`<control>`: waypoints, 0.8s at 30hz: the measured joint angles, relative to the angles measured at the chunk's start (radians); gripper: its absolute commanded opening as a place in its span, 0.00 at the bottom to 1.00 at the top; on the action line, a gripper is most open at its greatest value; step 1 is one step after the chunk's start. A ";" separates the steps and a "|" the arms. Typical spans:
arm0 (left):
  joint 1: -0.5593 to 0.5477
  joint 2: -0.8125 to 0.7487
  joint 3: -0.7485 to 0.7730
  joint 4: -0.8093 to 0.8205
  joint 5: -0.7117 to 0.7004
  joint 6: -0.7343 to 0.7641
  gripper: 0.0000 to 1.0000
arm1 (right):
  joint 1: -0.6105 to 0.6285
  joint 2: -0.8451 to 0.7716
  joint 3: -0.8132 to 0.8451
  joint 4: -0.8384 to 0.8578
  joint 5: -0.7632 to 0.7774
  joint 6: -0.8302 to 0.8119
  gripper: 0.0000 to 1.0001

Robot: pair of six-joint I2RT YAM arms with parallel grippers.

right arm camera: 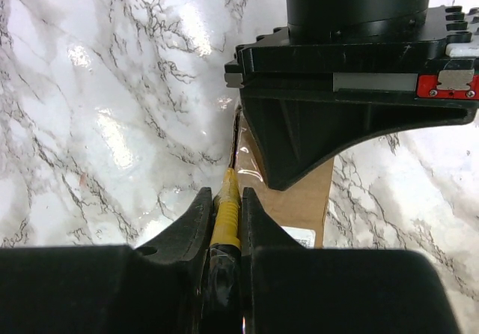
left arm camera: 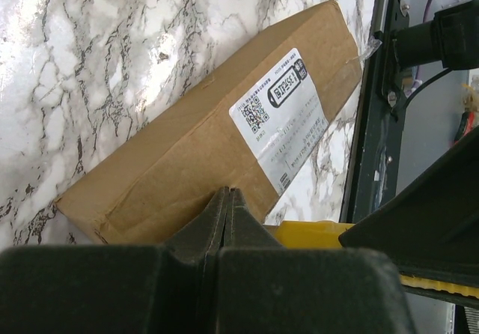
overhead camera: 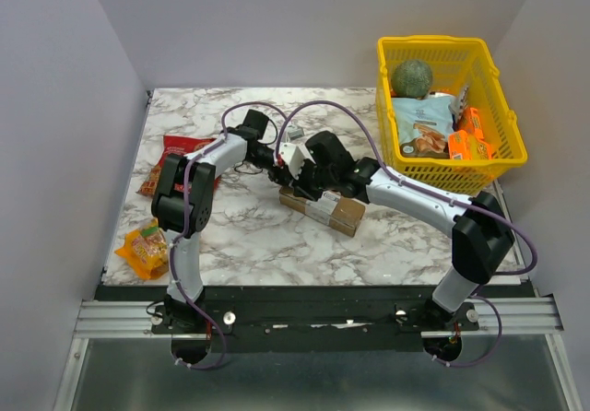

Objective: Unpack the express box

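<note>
So the long brown cardboard box with a white shipping label (overhead camera: 324, 210) is lying flat around the middle of the white marble tabletop (overhead camera: 249, 236), turned at an angle. Both arms crowd over its far-left end. The left tool (left arm camera: 227, 199) has its fingers pressed together on nothing. The right tool (right arm camera: 226, 196) is clamped on a thin yellow stick-shaped thing (right arm camera: 226, 222).

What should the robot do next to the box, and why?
Probably slide the yellow tool, pinched in the right gripper, along the box's tape. The box looks sealed, and the tool's tip seems to sit at its edge.
</note>
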 measured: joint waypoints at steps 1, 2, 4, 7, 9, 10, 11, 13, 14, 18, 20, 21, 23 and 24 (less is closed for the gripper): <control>0.000 0.002 0.002 -0.003 0.000 0.000 0.00 | -0.001 0.000 0.000 0.000 0.003 0.003 0.01; 0.000 0.003 0.004 -0.006 0.000 0.000 0.00 | -0.002 0.000 0.000 0.000 0.006 0.009 0.00; 0.000 0.006 0.008 -0.012 0.000 0.000 0.00 | -0.004 0.000 0.000 0.000 0.014 0.023 0.00; 0.000 0.007 0.011 -0.017 0.000 0.001 0.00 | -0.005 0.000 0.000 0.000 0.022 0.048 0.00; 0.000 0.007 0.011 -0.018 0.000 0.001 0.00 | -0.005 0.000 0.000 0.000 0.025 0.056 0.01; 0.000 0.007 0.012 -0.018 0.000 0.001 0.00 | -0.005 0.000 0.000 0.000 0.027 0.060 0.01; 0.000 0.007 0.012 -0.018 0.000 0.001 0.00 | -0.005 0.000 0.000 0.000 0.029 0.061 0.00; -0.001 0.009 0.014 -0.019 0.000 0.001 0.00 | -0.005 0.000 0.000 -0.003 0.033 0.064 0.01; -0.001 0.010 0.014 -0.019 0.000 0.000 0.00 | -0.006 -0.002 0.000 -0.006 0.034 0.064 0.00; -0.009 0.012 0.017 -0.019 0.000 0.000 0.00 | -0.013 -0.012 -0.001 -0.032 0.038 0.063 0.00; -0.014 0.013 0.017 -0.018 0.001 0.000 0.00 | -0.015 -0.021 -0.009 -0.039 0.038 0.062 0.01; -0.015 0.013 0.017 -0.018 0.002 0.000 0.00 | -0.016 -0.025 -0.013 -0.040 0.037 0.061 0.00; -0.017 0.014 0.018 -0.019 0.002 0.000 0.00 | -0.016 -0.027 -0.017 -0.039 0.037 0.055 0.00; -0.017 0.014 0.018 -0.019 0.003 0.000 0.00 | -0.016 -0.027 -0.017 -0.038 0.037 0.054 0.00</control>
